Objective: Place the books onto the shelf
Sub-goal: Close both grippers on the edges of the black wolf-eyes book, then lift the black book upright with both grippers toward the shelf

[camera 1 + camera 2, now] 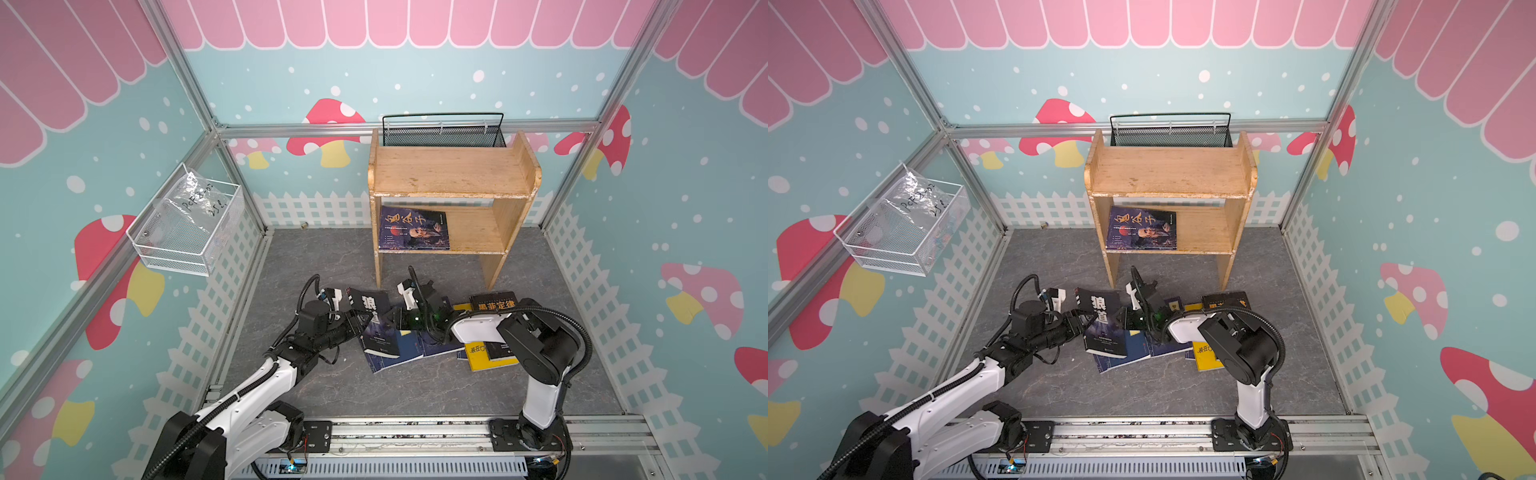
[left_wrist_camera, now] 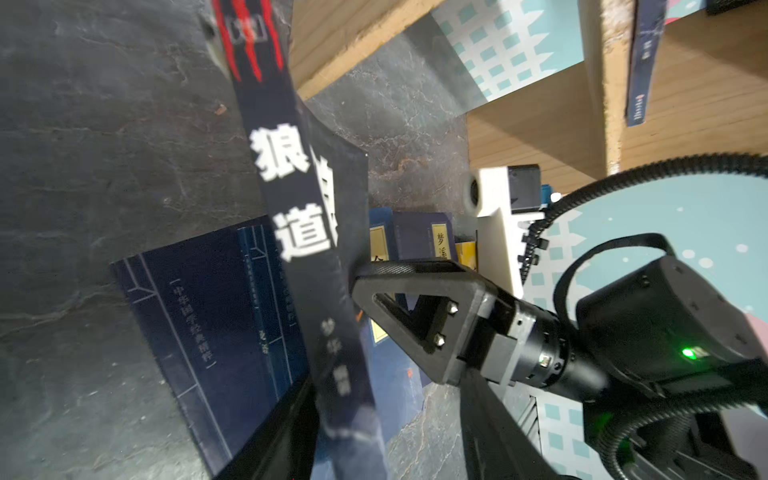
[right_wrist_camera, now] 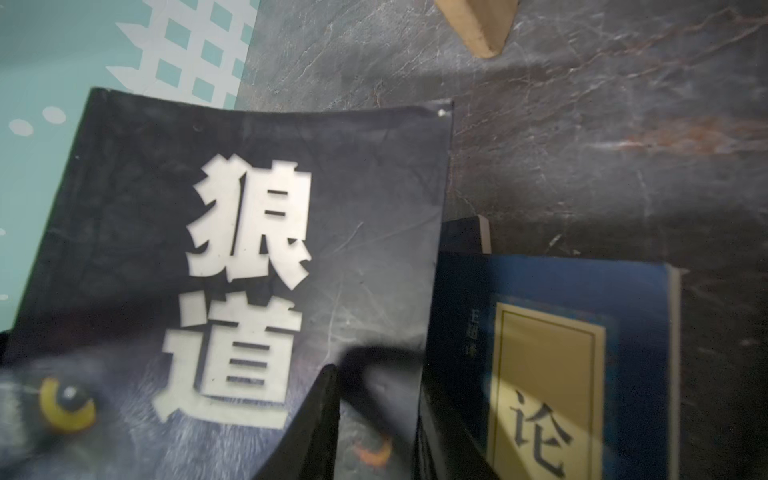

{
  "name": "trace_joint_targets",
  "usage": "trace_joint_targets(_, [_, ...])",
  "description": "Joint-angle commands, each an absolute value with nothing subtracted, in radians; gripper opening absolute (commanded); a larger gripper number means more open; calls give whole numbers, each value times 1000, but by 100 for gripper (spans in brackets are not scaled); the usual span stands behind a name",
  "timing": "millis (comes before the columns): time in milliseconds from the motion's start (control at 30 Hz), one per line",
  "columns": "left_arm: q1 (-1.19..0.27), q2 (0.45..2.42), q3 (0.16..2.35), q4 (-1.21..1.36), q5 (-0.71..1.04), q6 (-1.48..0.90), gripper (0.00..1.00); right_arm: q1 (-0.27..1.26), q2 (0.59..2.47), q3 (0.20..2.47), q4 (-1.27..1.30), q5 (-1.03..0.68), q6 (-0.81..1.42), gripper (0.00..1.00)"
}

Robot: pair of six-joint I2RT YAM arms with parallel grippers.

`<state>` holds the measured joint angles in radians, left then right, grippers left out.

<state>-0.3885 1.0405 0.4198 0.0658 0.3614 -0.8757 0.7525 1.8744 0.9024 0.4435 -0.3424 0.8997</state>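
The black wolf-eye book [image 1: 376,320] [image 1: 1104,318] is raised off the floor, tilted up between both arms. My right gripper [image 3: 374,386] [image 1: 392,318] is shut on its page edge. My left gripper [image 2: 386,378] [image 1: 360,322] straddles its spine [image 2: 299,208]; the jaws stand apart, with a gap on one side. Navy books [image 1: 409,349] [image 2: 208,332] [image 3: 548,365], a yellow book [image 1: 478,359] and a black book [image 1: 494,303] lie on the floor beneath and to the right. The wooden shelf [image 1: 453,174] [image 1: 1171,170] stands behind, with a robed-man book [image 1: 413,228] flat on its lower tier.
The shelf's left leg [image 1: 379,266] stands just behind the raised book. A black mesh basket [image 1: 442,133] hangs on the back wall behind the shelf. A white wire basket [image 1: 187,224] juts out from the left wall. Grey floor [image 1: 324,266] lies open to the left.
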Motion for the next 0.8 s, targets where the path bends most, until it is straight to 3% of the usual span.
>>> trace_joint_targets(0, [-400,1074,430,70,363,-891,42,761,1889,940,491,-387,876,33])
trace_joint_targets(267, [-455,1015,489,-25,259,-898,16,753,1867,948,491,-358,879,36])
trace_joint_targets(400, [-467,979,517,-45,267,-925,1,747,1773,945,462,-332,906,58])
trace_joint_targets(567, [-516,861,585,-73,233,-939,0,747,1545,893,403,-226,899,70])
trace_joint_targets(633, [-547,828,630,-52,234,-944,0,746,1431,863,338,-124,894,81])
trace_joint_targets(767, [-614,880,779,-60,233,-913,0,743,1198,784,249,59,906,93])
